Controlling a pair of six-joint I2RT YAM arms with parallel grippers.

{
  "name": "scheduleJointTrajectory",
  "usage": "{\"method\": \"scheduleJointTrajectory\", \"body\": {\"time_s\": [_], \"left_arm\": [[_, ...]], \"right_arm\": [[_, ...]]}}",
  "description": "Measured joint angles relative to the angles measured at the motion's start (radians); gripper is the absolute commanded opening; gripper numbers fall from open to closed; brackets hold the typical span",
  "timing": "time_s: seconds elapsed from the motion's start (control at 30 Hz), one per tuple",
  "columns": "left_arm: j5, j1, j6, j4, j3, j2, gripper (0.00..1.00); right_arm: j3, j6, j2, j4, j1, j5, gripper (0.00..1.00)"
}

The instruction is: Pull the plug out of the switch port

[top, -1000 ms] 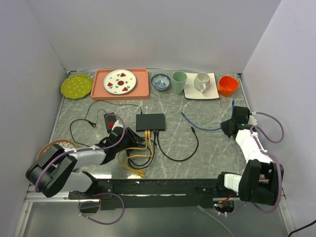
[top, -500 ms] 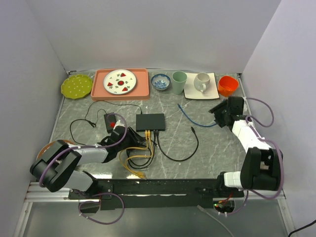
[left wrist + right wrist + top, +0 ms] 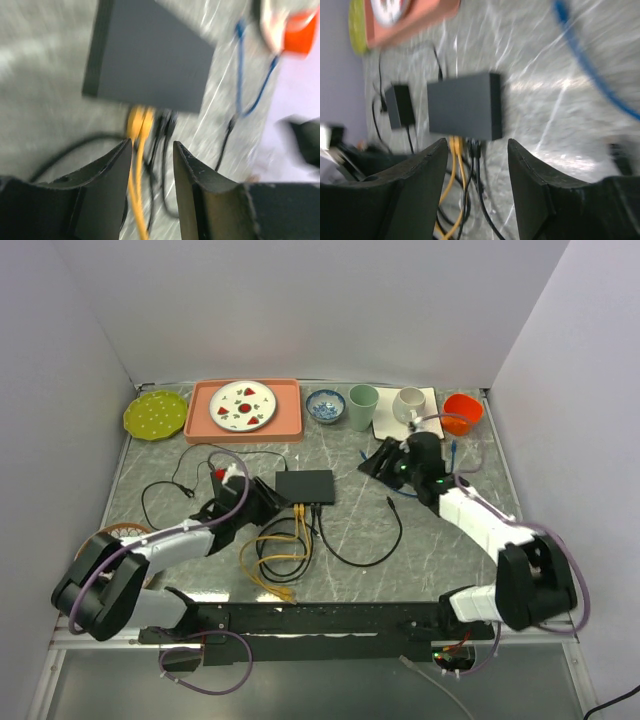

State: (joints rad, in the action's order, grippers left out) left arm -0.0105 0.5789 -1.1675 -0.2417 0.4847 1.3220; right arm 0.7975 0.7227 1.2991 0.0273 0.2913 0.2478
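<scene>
- grey marbled tabletop (image 3: 440,550) between pale walls carries the switch (image 3: 305,486) near its middle, lying flat, with its sockets on the edge that faces the arm bases.
- two yellow cables (image 3: 298,512) and two black cables (image 3: 318,516) sit plugged into that edge, and the yellow ones run down into a loose coil near the bases.
- your left fingers (image 3: 105,185) stand apart with nothing between them, just off the switch's near left corner and pointing toward the yellow plugs. that wrist view is blurred.
- your right fingers (image 3: 415,185) are apart too and hold nothing. they hover to the right of the switch, aimed across it.
- a blue cable (image 3: 580,45) lies loose on the tabletop, right of the switch and apart from it.
- a small black adapter block (image 3: 400,112) lies just left of the switch.
- along the back wall you have a green plate (image 3: 155,415), a salmon tray (image 3: 200,425) with a patterned plate (image 3: 243,405), a blue bowl (image 3: 325,405), a green cup (image 3: 363,406), a white mug (image 3: 408,406) and an orange bowl (image 3: 461,413).
</scene>
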Motion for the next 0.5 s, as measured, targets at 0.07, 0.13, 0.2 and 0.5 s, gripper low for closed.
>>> {"method": "scheduleJointTrajectory", "body": {"time_s": [0.07, 0.13, 0.2, 0.5], "left_arm": [[-0.006, -0.044, 0.001, 0.012, 0.024, -0.016, 0.45], [-0.014, -0.084, 0.001, 0.024, 0.05, -0.018, 0.45], [-0.029, -0.108, 0.002, 0.05, 0.078, -0.013, 0.45], [-0.066, -0.162, 0.005, 0.1, 0.229, 0.167, 0.43]], "right_arm": [[-0.011, -0.002, 0.068, -0.047, 0.029, 0.054, 0.57], [-0.024, 0.007, 0.152, -0.097, 0.055, 0.121, 0.56], [-0.036, 0.026, 0.232, -0.15, 0.071, 0.18, 0.56], [-0.04, 0.089, 0.405, -0.298, 0.143, 0.307, 0.54]]}}
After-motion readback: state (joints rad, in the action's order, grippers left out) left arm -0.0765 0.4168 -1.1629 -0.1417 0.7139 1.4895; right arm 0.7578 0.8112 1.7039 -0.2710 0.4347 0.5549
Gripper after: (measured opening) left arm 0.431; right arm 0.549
